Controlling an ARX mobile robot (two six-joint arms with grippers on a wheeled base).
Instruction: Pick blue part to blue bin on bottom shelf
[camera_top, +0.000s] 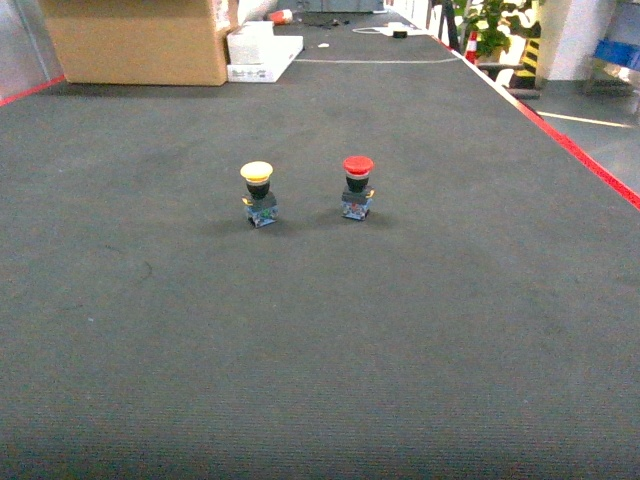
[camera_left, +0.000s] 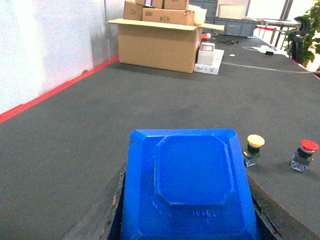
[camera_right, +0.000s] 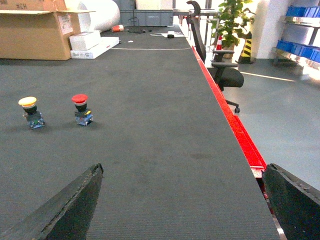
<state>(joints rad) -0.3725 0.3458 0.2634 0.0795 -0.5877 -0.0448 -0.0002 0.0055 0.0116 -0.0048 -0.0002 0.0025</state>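
The blue part (camera_left: 192, 175) fills the lower middle of the left wrist view, a blocky blue piece with a raised octagonal face. My left gripper (camera_left: 186, 210) is shut on it, its dark fingers (camera_left: 107, 220) pressed against both sides, and it is held above the dark grey mat. My right gripper (camera_right: 183, 200) is open over bare mat near the red edge, with nothing between its fingers (camera_right: 75, 200). Neither gripper shows in the head view. Blue bins on a steel rack (camera_right: 300, 30) stand far off at the right; I cannot tell which is the blue bin or see a bottom shelf.
A yellow-capped button (camera_top: 258, 192) and a red-capped button (camera_top: 357, 186) stand upright side by side on the mat. Cardboard boxes (camera_top: 140, 40) and white boxes (camera_top: 262, 50) sit at the far left end. A red edge strip (camera_right: 235, 125) borders the right side, with an office chair (camera_right: 225, 75) beyond.
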